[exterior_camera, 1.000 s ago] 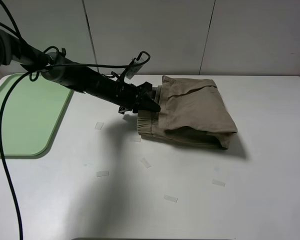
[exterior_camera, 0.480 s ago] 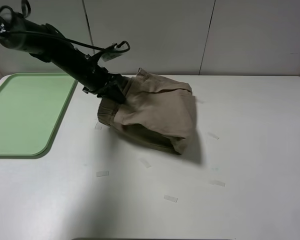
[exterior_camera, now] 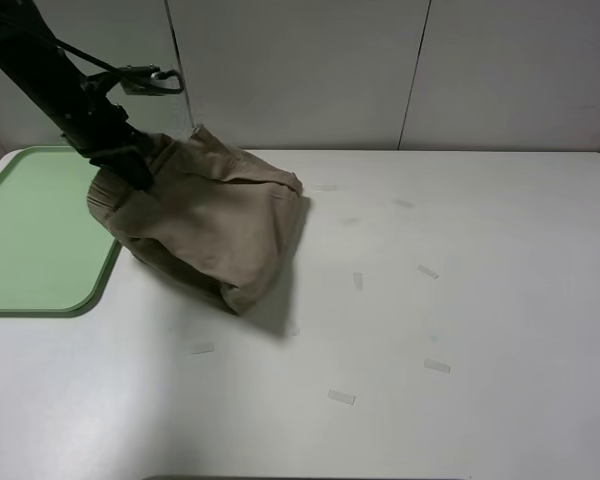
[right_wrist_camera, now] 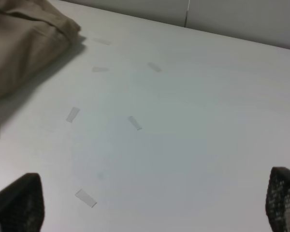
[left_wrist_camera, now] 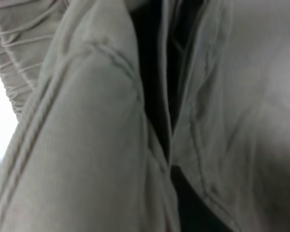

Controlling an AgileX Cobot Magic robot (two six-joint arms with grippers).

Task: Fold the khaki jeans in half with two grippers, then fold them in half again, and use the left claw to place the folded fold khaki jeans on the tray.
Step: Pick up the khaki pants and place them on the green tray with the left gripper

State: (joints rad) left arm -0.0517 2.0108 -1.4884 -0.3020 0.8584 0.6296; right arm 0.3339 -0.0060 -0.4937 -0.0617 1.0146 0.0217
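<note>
The folded khaki jeans (exterior_camera: 212, 222) hang in a bundle from my left claw (exterior_camera: 133, 168), which is shut on their upper left edge. The bundle's lower part rests on the white table. Its left end reaches over the right rim of the pale-green tray (exterior_camera: 30, 240). In the left wrist view, khaki jeans fabric (left_wrist_camera: 87, 145) fills the frame and hides the claw's fingers. My right gripper (right_wrist_camera: 152, 203) is open over bare table, with nothing between its two fingertips (right_wrist_camera: 19, 203). A corner of the khaki jeans (right_wrist_camera: 24, 43) shows in that view. The exterior view does not show the right gripper.
Several small clear tape strips (exterior_camera: 341, 397) lie scattered on the white table (exterior_camera: 460, 300). A pale panelled wall (exterior_camera: 300, 70) runs along the table's far edge. The left arm (exterior_camera: 50, 80) and its cable slant over the tray's far corner.
My left claw has carried the folded jeans leftward and back across the table, from the middle to the tray's right rim. The bundle now hangs more steeply.
</note>
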